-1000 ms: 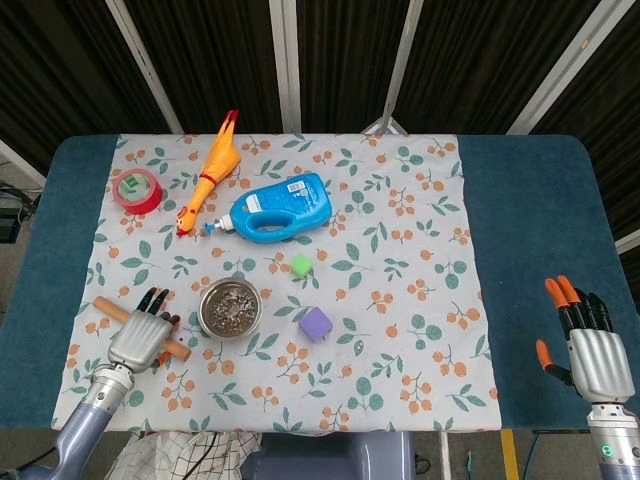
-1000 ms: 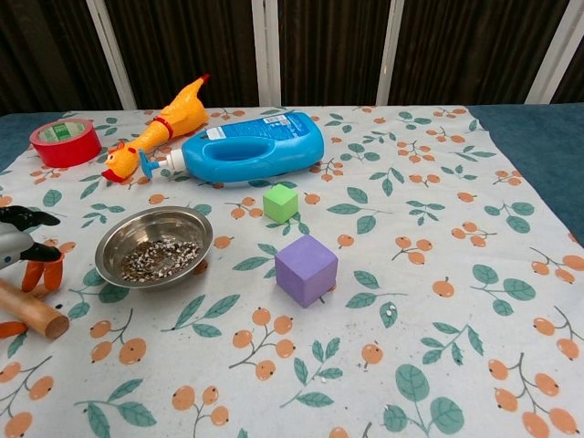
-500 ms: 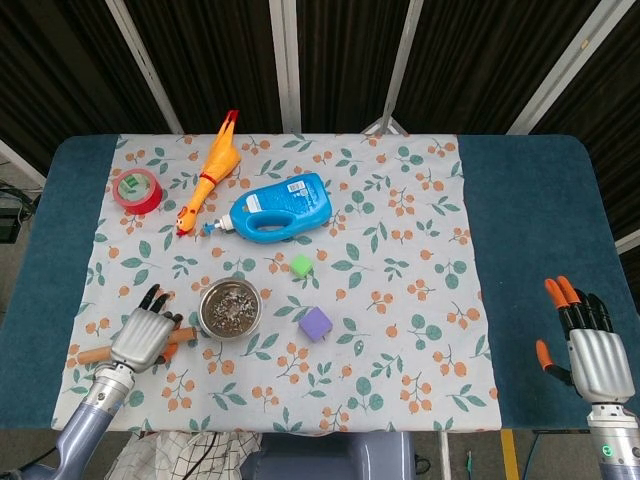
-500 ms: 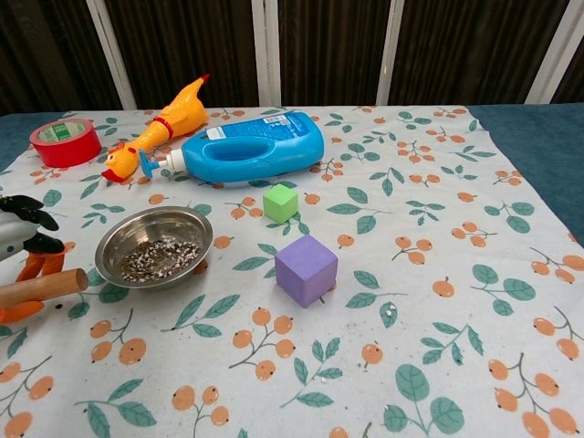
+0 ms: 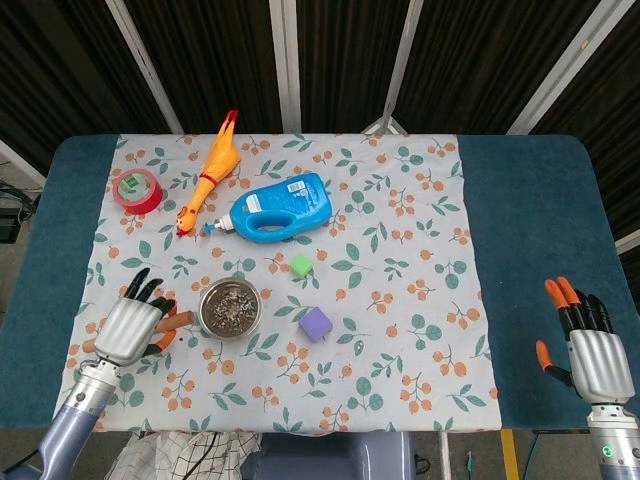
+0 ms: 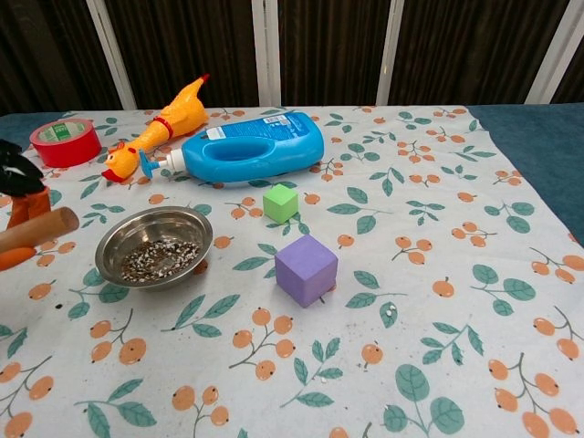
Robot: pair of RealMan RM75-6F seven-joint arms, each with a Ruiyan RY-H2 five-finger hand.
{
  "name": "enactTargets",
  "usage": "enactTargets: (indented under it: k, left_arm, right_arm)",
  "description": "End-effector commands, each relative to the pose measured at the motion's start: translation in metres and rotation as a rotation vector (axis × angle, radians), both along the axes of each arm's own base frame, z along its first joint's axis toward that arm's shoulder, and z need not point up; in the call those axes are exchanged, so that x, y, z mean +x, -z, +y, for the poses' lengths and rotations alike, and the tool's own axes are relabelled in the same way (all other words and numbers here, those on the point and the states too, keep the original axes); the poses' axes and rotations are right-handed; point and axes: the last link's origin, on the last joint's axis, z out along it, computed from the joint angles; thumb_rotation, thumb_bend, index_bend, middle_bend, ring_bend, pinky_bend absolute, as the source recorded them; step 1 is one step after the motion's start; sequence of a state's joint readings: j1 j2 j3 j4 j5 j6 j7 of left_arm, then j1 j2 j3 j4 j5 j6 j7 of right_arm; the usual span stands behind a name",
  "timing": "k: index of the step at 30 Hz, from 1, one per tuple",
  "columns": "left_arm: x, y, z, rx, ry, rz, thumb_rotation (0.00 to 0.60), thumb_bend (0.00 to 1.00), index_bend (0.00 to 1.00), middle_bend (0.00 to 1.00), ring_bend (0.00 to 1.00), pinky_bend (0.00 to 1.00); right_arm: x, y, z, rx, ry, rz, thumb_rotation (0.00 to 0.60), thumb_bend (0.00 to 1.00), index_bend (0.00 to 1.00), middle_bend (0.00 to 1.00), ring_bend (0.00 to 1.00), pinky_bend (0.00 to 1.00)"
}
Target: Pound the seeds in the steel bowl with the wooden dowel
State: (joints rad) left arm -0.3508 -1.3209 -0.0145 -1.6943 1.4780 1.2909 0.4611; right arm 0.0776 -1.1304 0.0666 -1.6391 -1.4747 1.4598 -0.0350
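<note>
left hand point(image 5: 127, 327): gripping wooden dowel point(image 6: 36, 229), beside steel bowl point(image 5: 229, 308) near table's front-left edge
right hand point(image 5: 592, 352): empty, fingers apart
advice: tilt dowel upright over seeds point(image 6: 160, 256), pound gently

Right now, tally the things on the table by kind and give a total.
Blocks: 2 (green, purple)
Bowl: 1
Dowel, held by the left hand: 1
Bottle: 1
Rubber chicken: 1
Tape roll: 1
Total: 7

Steel bowl point(image 5: 229, 309) lies left of cube point(image 5: 315, 323).
</note>
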Motion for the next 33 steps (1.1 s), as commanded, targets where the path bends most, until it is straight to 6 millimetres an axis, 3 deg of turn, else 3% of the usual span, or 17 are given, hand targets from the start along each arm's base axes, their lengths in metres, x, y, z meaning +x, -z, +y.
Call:
enactTargets:
  k: [1, 7, 11, 22, 33]
  left_arm:
    - [0.02, -0.026, 0.006, 0.074, 0.061, -0.129, 0.6, 0.8, 0.61, 0.67, 0.17, 0.0]
    - [0.049, -0.053, 0.017, 0.17, 0.152, -0.332, 0.6, 0.8, 0.61, 0.67, 0.17, 0.0]
    - [0.067, -0.052, 0.027, 0.194, 0.195, -0.471, 0.6, 0.8, 0.61, 0.68, 0.17, 0.0]
    - [0.088, -0.013, 0.045, 0.127, 0.165, -0.813, 0.6, 0.8, 0.61, 0.67, 0.17, 0.0]
    - [0.085, 0.022, 0.053, 0.074, 0.237, -1.004, 0.6, 0.8, 0.61, 0.68, 0.17, 0.0]
  right_arm:
    - [0.0, 0.0, 0.0, 0.0, 0.0, 0.0, 0.6, 0.47, 0.0, 0.0, 0.0, 0.0]
    - [0.0, 0.0, 0.0, 0.002, 0.004, -0.003, 0.6, 0.47, 0.0, 0.0, 0.0, 0.0]
    - [0.0, 0.0, -0.001, 0.0, 0.003, -0.003, 0.6, 0.47, 0.0, 0.0, 0.0, 0.0]
    - [0.0, 0.001, -0.002, 0.004, 0.007, -0.003, 0.6, 0.47, 0.0, 0.0, 0.0, 0.0]
    - [-0.001, 0.003, -0.006, 0.017, 0.017, -0.011, 0.6, 0.47, 0.0, 0.0, 0.0, 0.0]
